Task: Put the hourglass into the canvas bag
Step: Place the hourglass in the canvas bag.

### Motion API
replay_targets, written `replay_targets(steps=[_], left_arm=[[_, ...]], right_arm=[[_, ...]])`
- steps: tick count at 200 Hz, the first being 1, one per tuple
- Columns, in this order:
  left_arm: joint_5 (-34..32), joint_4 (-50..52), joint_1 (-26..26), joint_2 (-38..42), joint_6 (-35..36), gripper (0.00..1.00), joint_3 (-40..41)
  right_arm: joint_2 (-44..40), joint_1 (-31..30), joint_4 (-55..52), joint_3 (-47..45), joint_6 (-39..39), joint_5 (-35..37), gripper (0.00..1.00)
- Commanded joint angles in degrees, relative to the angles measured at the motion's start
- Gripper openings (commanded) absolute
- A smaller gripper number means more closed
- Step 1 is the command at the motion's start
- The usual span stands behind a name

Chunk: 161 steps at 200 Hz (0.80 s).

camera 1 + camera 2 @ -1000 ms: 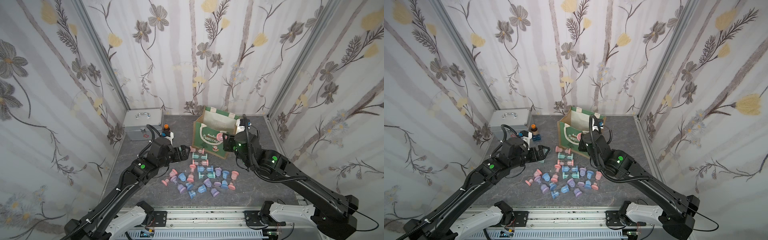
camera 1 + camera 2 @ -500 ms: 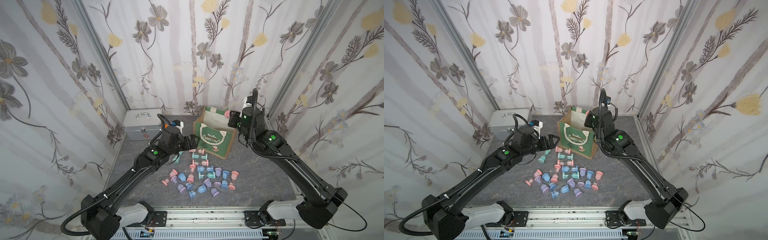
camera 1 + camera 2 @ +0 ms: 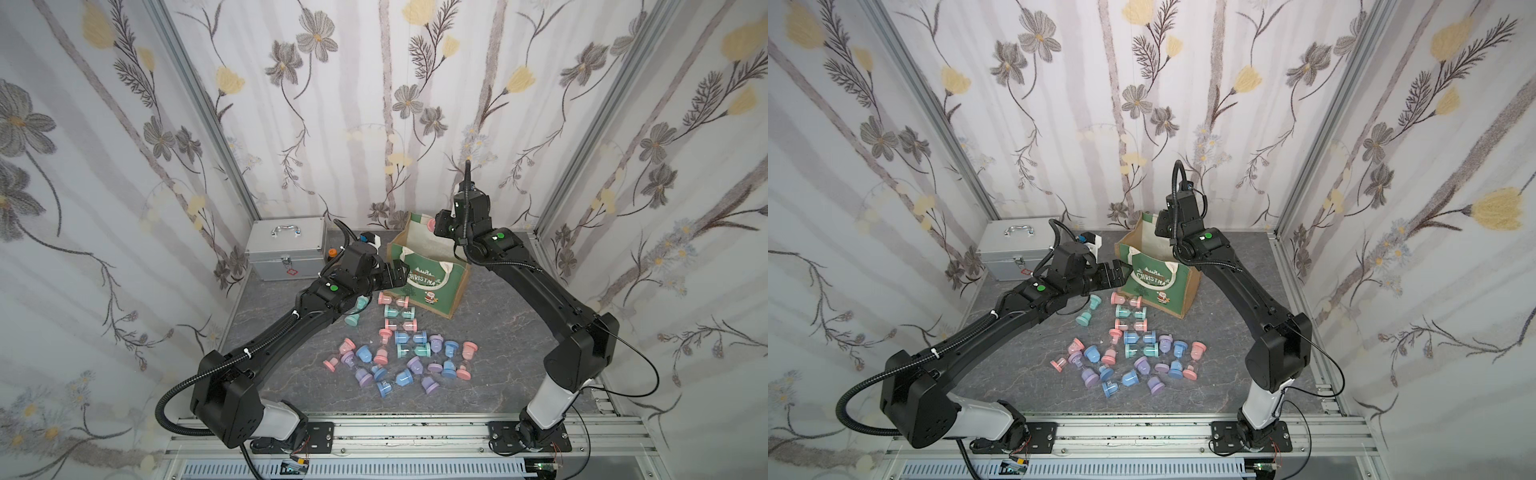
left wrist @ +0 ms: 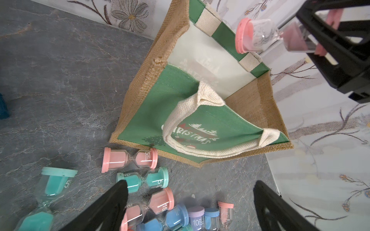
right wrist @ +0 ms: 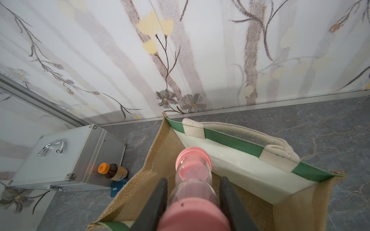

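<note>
The canvas bag [image 3: 432, 286] [image 3: 1154, 289] stands open at the back of the table, green front with white "CHRISTMAS" lettering, tan jute sides and cream lining. My right gripper [image 5: 193, 182] [image 3: 437, 226] is shut on a pink hourglass [image 5: 193, 172] [image 4: 258, 36]. It holds the hourglass above the bag's open mouth, near the back rim. My left gripper [image 4: 190, 184] [image 3: 397, 270] stands open and empty close to the bag's front left corner, above loose hourglasses [image 4: 130, 160].
Several pink, teal, blue and purple hourglasses [image 3: 399, 353] lie scattered on the grey table in front of the bag. A silver metal case [image 3: 291, 249] [image 5: 66, 158] sits at the back left, with an orange-capped bottle [image 5: 112, 170] beside it. Papered walls enclose three sides.
My right arm has risen from beside the bag's front and carried the pink hourglass over the bag's opening. My left gripper has moved right, up to the bag's front corner, staying open.
</note>
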<state>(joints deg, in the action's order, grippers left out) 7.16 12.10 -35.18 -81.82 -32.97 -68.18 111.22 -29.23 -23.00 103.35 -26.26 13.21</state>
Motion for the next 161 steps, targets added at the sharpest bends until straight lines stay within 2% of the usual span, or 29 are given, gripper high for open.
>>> replay_targets(steps=[1, 55, 121, 148, 161], left_arm=[[-1.92, -3.57, 0.02, -1.79, 1.39, 1.00, -1.04], [-2.37, -5.79, 0.02, -5.67, 2.04, 1.00, -1.40], [-4.12, -6.23, -0.02, -4.92, 3.06, 1.00, 0.50], [-4.96, -5.54, 0.02, -4.98, 3.23, 1.00, 0.68], [-5.11, -5.70, 0.02, -4.96, 2.96, 1.00, 0.85]], right_arm=[[4.15, 1.41, -1.26, 2.96, 0.12, -4.83, 0.21], [11.55, 2.96, -2.41, 5.89, 0.07, -7.68, 0.22], [18.10, 3.03, -3.21, 5.97, -0.63, -9.59, 0.24], [19.10, 2.97, -2.40, 5.90, -0.90, -9.87, 0.26], [18.77, 2.95, -2.18, 5.98, -0.83, -9.53, 0.31]])
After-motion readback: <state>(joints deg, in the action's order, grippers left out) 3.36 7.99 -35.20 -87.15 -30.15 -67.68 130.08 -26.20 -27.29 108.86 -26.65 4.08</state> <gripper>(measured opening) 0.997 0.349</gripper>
